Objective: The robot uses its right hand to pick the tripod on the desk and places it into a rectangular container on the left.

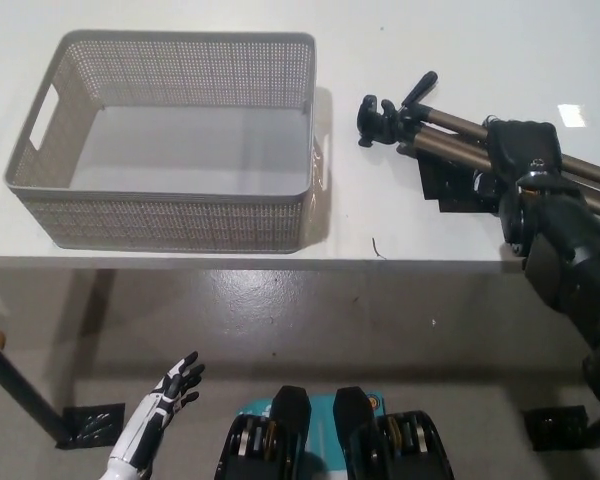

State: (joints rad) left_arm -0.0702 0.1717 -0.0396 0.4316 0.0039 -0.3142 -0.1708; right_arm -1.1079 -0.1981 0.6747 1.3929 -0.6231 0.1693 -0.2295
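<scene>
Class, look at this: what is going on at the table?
The robot's black right hand lies over the legs of a tripod on the white table, apparently gripping it. The grey basket to the left holds nothing. The white left hand rests low, below the table edge, fingers apart.

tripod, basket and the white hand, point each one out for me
tripod [450,135], head view, on its bronze legs near the head
basket [170,215], head view, on its near mesh wall
left hand [172,392], head view, on the middle of the hand
</scene>
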